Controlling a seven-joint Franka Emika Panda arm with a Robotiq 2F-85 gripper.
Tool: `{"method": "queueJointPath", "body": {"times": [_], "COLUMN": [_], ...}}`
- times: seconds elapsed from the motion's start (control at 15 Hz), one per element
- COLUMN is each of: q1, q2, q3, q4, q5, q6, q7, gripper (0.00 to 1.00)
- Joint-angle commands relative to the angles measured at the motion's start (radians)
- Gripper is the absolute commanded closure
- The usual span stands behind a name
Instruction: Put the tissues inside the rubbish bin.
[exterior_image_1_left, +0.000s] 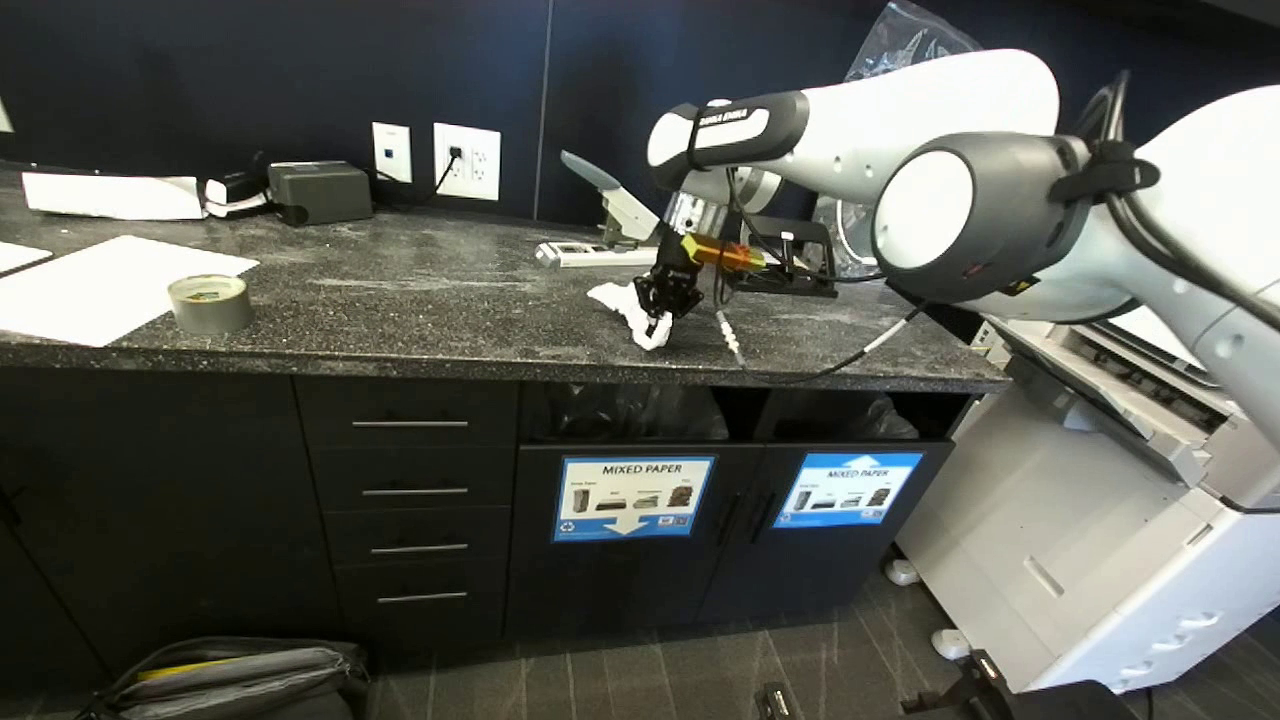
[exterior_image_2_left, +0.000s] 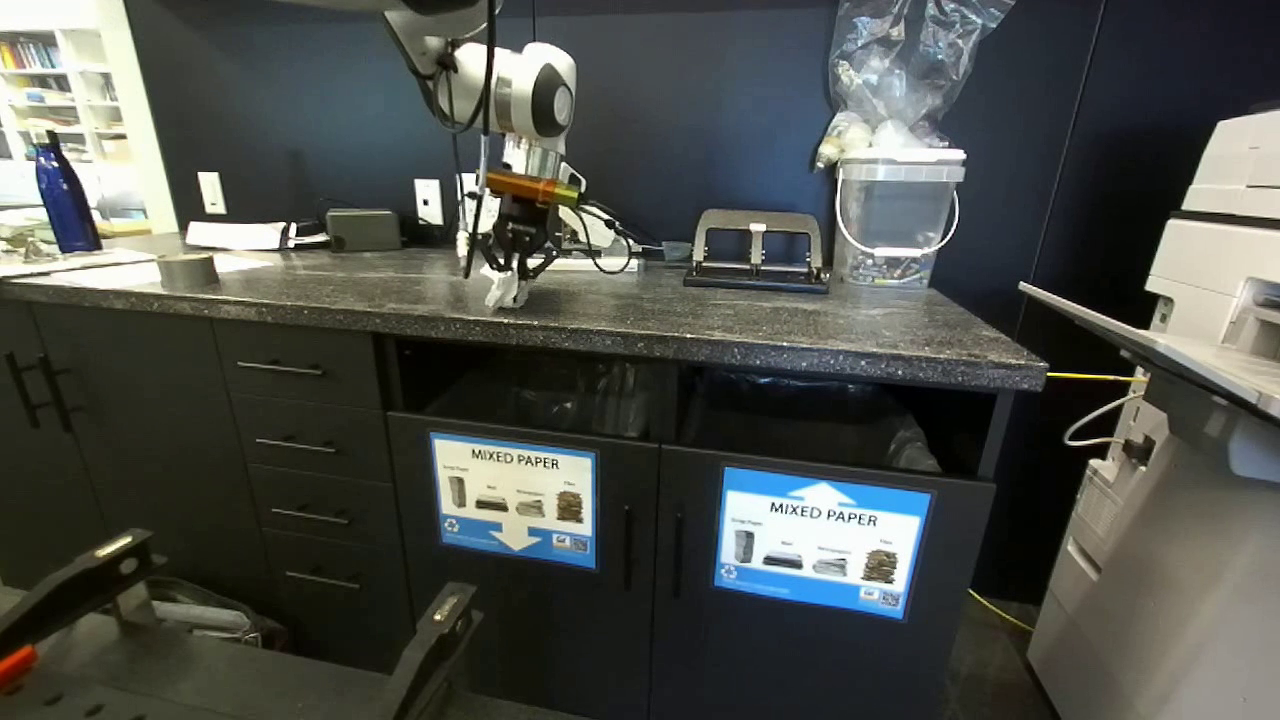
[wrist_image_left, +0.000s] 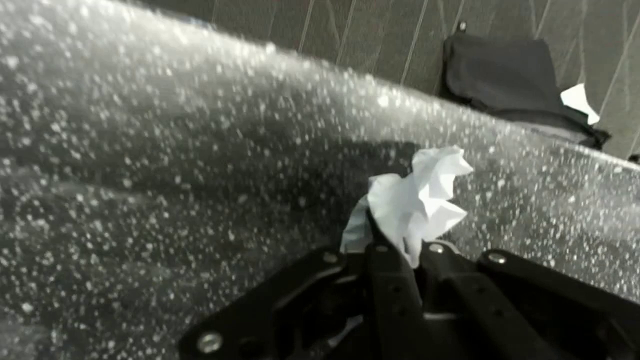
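While the black two-fingered gripper (wrist_image_left: 408, 251) grasps a crumpled white paper tissue (wrist_image_left: 420, 200), its deposit in the dark plastic-lined bin (exterior_image_1_left: 640, 412) is outstanding; bin contents not verifiable.

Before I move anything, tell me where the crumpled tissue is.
In an exterior view, the crumpled tissue is pinched in the gripper, near the countertop's front edge, right of the tape roll and left of the hole punch.

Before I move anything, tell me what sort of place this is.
Probably an office copy room: a boxy pale copier-like machine stands beside the speckled dark counter, a wide black-and-grey hole punch rests on it, and two rectangular blue-and-white MIXED PAPER signs show beneath.
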Motion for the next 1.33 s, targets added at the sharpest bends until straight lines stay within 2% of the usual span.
{"method": "queueJointPath", "body": {"times": [0.0,0.27,0.53,0.67,0.8,1.27], "q1": [-0.031,-0.050,-0.071,-0.074,-0.075,-0.086], "q2": [-0.147,-0.248,-0.320,-0.343,-0.360,-0.449], "q3": [-0.005,-0.018,-0.011,-0.010,-0.009,0.008], "q4": [-0.236,-0.413,-0.603,-0.704,-0.802,-1.156], "q5": [-0.019,-0.063,-0.113,-0.128,-0.128,-0.052], "q6": [-0.105,-0.195,-0.185,-0.127,-0.019,0.545], "q7": [-0.083,-0.162,-0.239,-0.246,-0.220,-0.081], "gripper": [0.94,0.94,0.94,0.94,0.94,0.94]}}
